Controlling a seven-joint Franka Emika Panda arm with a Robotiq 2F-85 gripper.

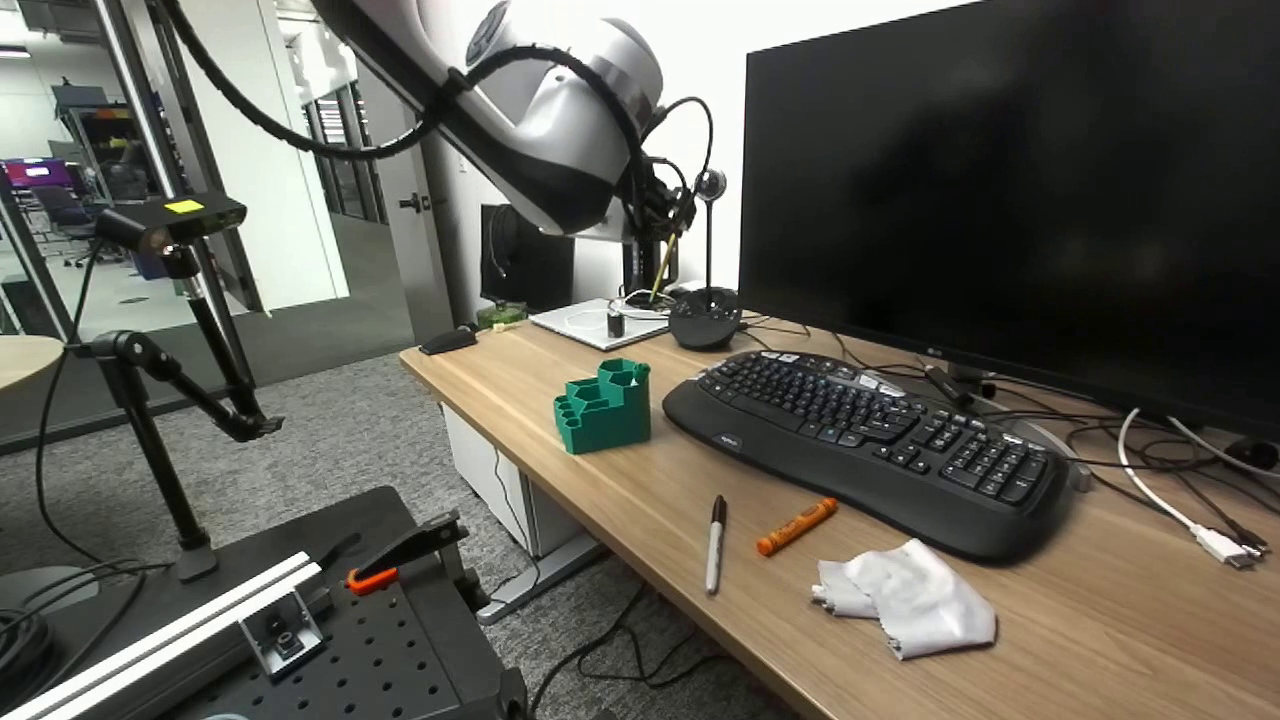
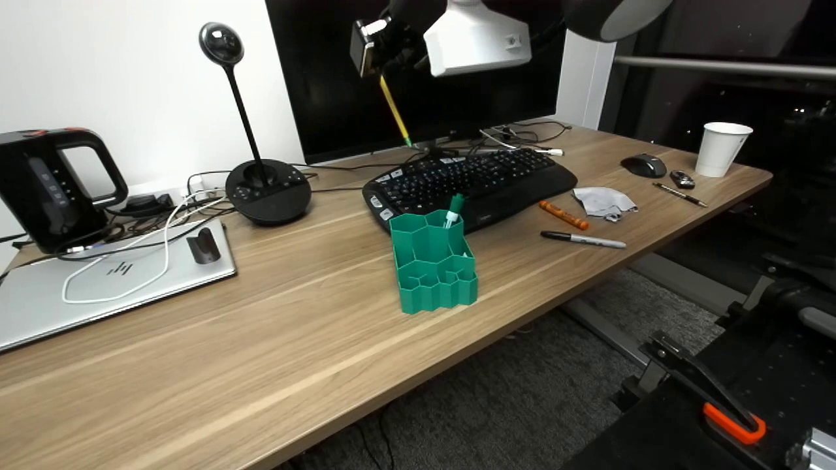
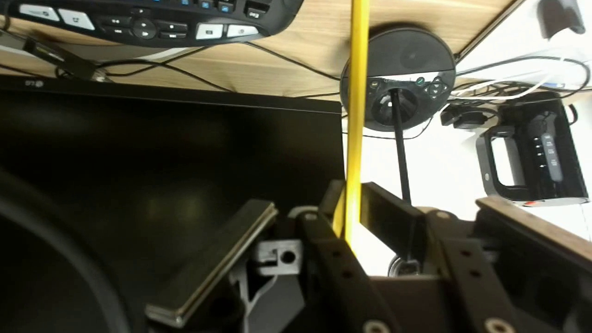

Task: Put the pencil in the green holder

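The gripper (image 3: pixel 351 201) has its two fingers (image 3: pixel 388 212) clamped on the yellow pencil (image 2: pixel 394 109), one finger at each side of it. The pencil is in the air, hanging tilted from the fingers; in an exterior view its lower end looks green. Below the fingers, and apart from the pencil, the green holder (image 2: pixel 428 300) stands upright on the wooden desk (image 2: pixel 294 352), and a green-and-white marker (image 2: pixel 456 205) is tilted in one of its compartments. Also lower than the fingers, just beside the holder, lies the black keyboard (image 1: pixel 880 460). In the wrist view a black stand (image 3: pixel 416 51) with round base shows beyond the fingertips, partly behind the pencil, and the large monitor (image 3: pixel 185 152) is to their left. Farther from the fingers than the holder lie the orange marker (image 1: pixel 797 526), the black-capped pen (image 1: pixel 714 555) and a crumpled cloth (image 1: pixel 930 600), near to one another. Even farther, a white cup (image 2: pixel 722 150) stands upright.
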